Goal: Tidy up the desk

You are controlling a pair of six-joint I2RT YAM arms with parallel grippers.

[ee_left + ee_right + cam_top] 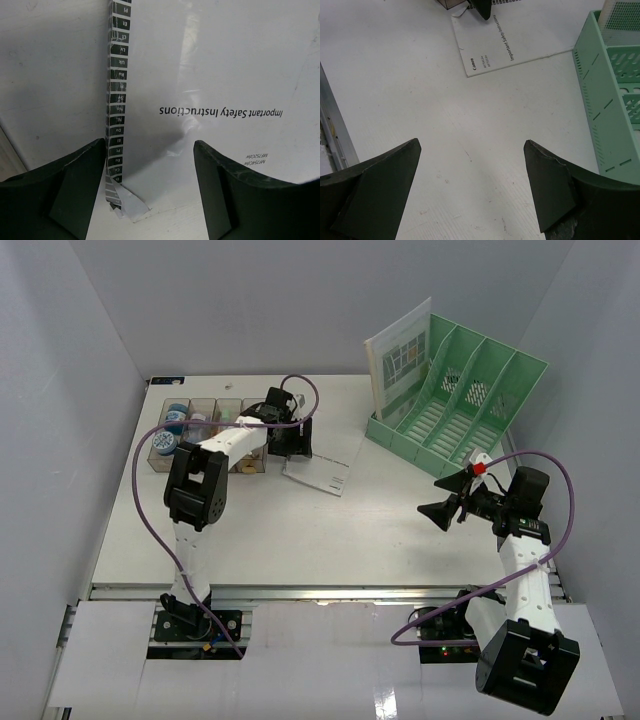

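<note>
Green rack (pixel 470 405) with booklet (pixel 400 355), filled tray (pixel 215 400) — left pincer (pixel 150 145), right pincer (pixel 472 145) spread

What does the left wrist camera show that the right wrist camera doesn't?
Only the left wrist view shows the black language tabs along the edge of the booklet and its curled corner up close. Only the right wrist view shows the green file rack and the metal rail. Both show the booklet flat on the desk, with the left fingers and right fingers open.
</note>
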